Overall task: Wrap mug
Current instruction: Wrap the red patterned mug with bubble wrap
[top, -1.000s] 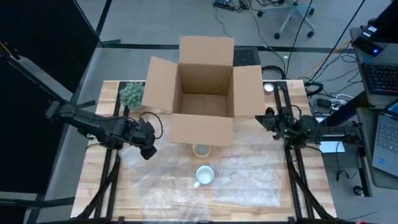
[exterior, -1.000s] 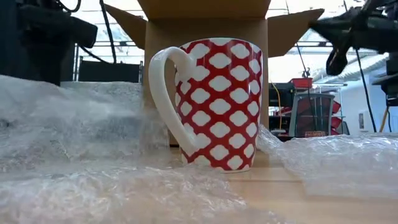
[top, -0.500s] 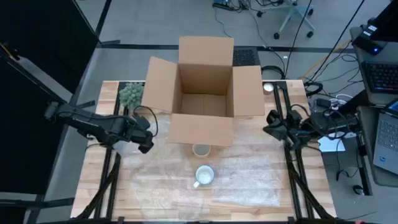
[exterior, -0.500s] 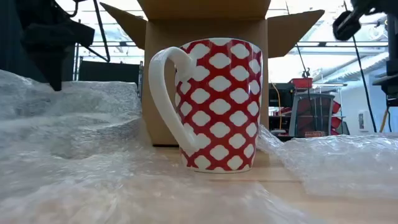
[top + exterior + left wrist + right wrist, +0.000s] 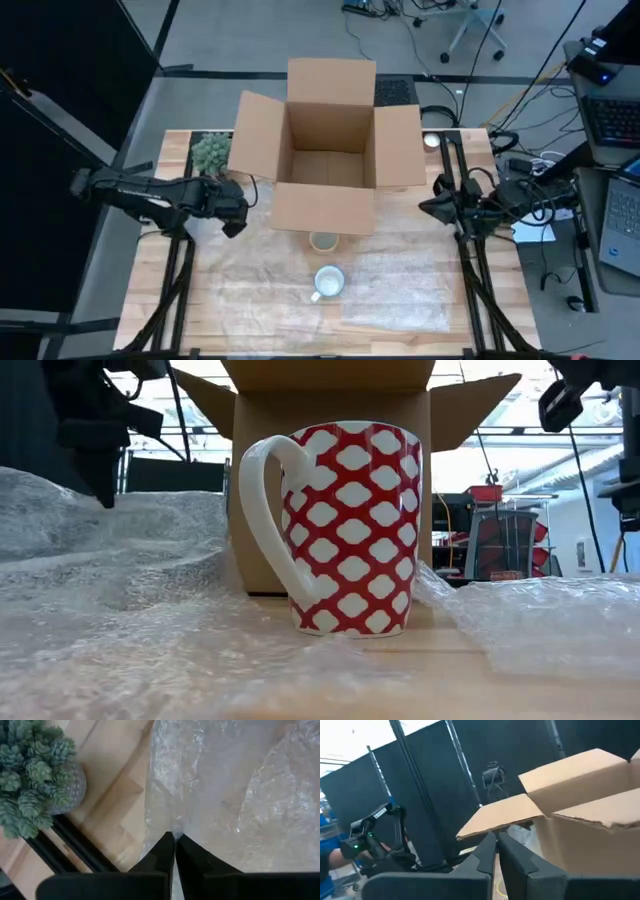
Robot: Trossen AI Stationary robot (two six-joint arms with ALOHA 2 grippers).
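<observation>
A red mug with white patches (image 5: 345, 525) stands upright on its base on a clear bubble wrap sheet (image 5: 390, 285), in the table's middle near the front (image 5: 328, 283); its white handle points left in the low view. My left gripper (image 5: 236, 218) is at the sheet's far left part, shut on the wrap (image 5: 225, 785). My right gripper (image 5: 428, 210) hangs shut in the air at the table's right, beside the box's right flap, holding nothing (image 5: 496, 840). My left gripper pinches the bubble wrap at its left edge (image 5: 171, 829) between its two fingertips, coming slanting down from the table's left. The wrap rises in a ridge to the fingers while the rest of the sheet lies on the table, slack.
An open cardboard box (image 5: 325, 150) stands at the table's far middle, flaps spread. A small potted plant (image 5: 211, 152) sits at the far left, close to my left gripper. A small round pale object (image 5: 323, 241) lies just in front of the box.
My left gripper has moved toward the table's far edge and up, staying shut, drawing the wrap's left part up with it; in the low view the wrap's left side has risen and smoothed. My right gripper has risen and shifted slightly toward the near edge.
</observation>
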